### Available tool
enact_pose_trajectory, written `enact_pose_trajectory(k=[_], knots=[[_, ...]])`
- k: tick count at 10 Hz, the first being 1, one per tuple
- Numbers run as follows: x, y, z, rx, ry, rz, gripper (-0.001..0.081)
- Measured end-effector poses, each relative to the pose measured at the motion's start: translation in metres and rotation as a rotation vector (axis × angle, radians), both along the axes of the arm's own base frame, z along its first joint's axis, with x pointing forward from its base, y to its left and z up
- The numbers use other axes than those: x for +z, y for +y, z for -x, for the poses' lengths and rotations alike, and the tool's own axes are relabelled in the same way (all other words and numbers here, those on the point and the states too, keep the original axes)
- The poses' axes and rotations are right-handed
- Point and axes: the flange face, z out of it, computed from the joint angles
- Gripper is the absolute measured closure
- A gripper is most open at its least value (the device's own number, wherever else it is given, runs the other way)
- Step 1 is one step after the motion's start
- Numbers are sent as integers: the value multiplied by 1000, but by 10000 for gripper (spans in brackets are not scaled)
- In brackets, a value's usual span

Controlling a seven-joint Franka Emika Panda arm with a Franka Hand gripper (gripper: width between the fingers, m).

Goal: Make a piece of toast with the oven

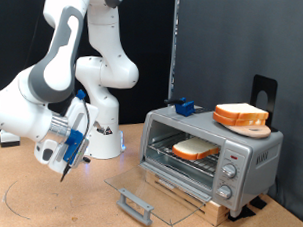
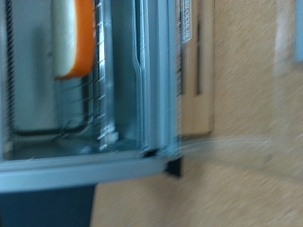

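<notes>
The oven (image 1: 210, 151) sat on the table (image 1: 48, 200) at the exterior view's right, and its glass door (image 1: 154, 194) was folded all the way down, with the grey bar handle (image 1: 136, 205) lying low near the exterior view's bottom. The piece of toast (image 1: 194, 149) was already inside, lying flat on the wire rack (image 1: 185, 160). A thicker stack of slices (image 1: 241, 116) rested on top of the oven, beside a small blue thing (image 1: 183, 107) I could not make out. The gripper (image 1: 68, 161) hung in the air toward the exterior view's left, well apart from the oven and above the table, and nothing showed between its fingers. I could not tell whether the fingers were spread or pressed together. The wrist view was blurry, but it showed the slice (image 2: 72, 36) on the rack bars (image 2: 80, 104) inside the oven. With the bread in and the door down, the step in hand looked like getting the door up. To do that well, the push should come from under the handle, near its middle, so the door swings up evenly. It should go slowly, because the oven could slide on the table, and a hard bump might shake the stack on top.
</notes>
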Motion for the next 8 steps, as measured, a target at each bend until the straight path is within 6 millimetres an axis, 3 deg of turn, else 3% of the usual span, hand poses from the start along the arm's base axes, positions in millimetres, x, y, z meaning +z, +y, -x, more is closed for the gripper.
enact_pose_trajectory(k=[5,8], knots=[[-72,-2,-2,-15,50,44,-3],[-100,21,-6,25,67,35,-3]])
